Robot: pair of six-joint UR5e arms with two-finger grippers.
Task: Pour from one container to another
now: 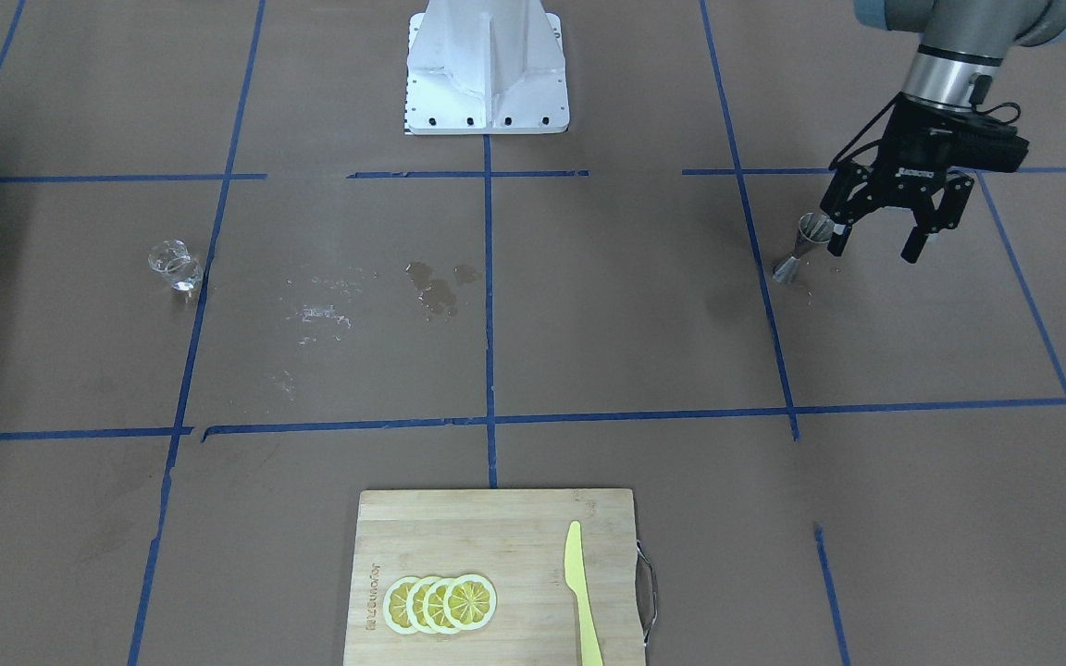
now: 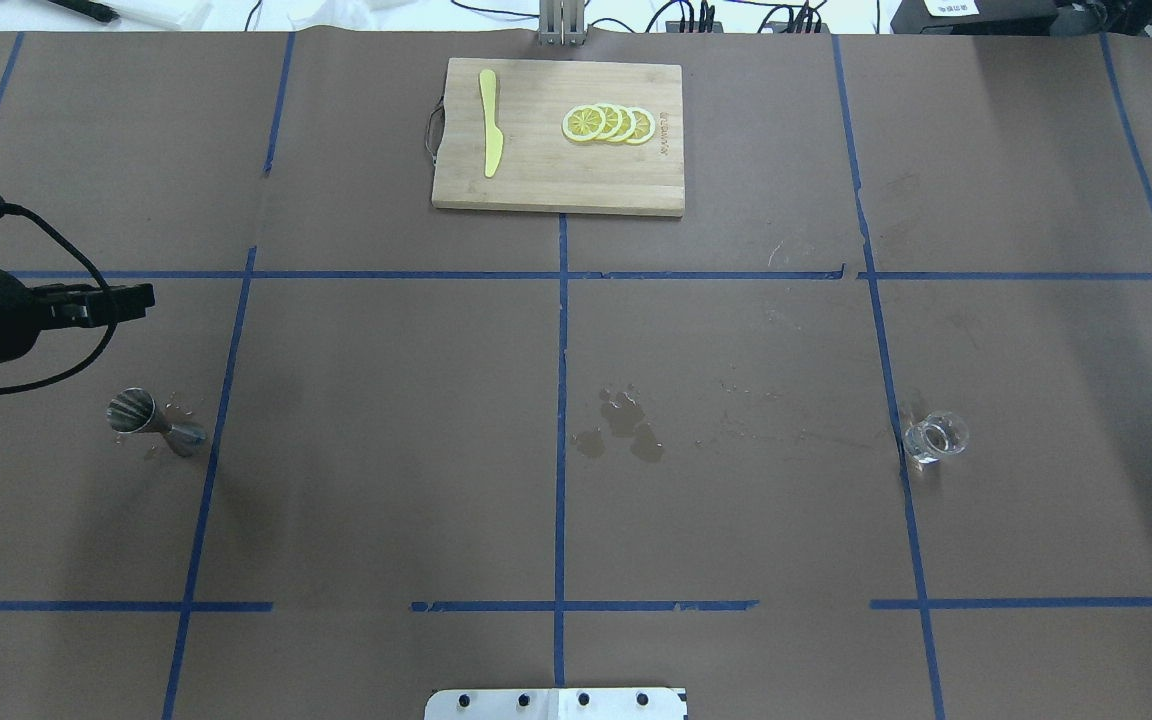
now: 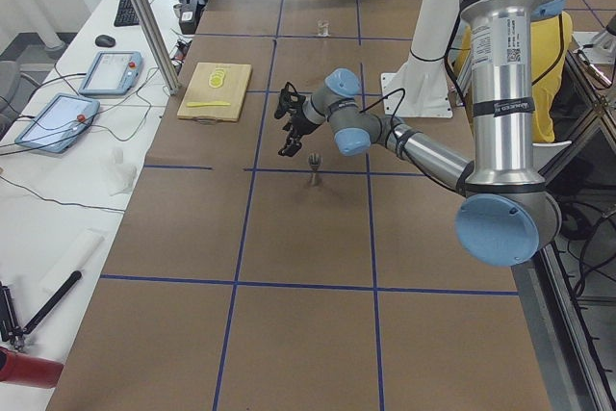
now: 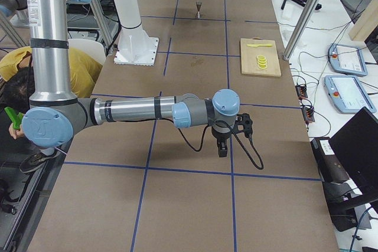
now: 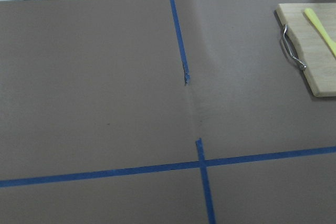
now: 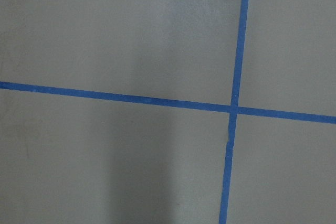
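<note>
The left pincer [image 1: 875, 242] hangs with its fingers apart and nothing between them, tilted down toward the table [image 1: 588, 351]. Just beside it and lower, on the robot's side, stands the steel jigger [image 1: 801, 248], upright on one cone with the other cone's mouth facing up. We read that pose as the receiving one: an open mouth on top and a narrow waist the spread fingers could close around. We judge this arm is there to steady or carry the jigger.

The glass cup [image 1: 177, 265] sits upright, well apart from the left pincer, far across the table on the robot's right side. Nothing touches it. We cannot tell how much it holds.

The right pincer [image 4: 222, 144] points down at bare table. Its fingers are apart.

Damp patches [image 1: 440, 287] mark the table between cup and jigger, a hint that liquid spills easily here. No pouring can start until the cup and jigger are brought together.
</note>
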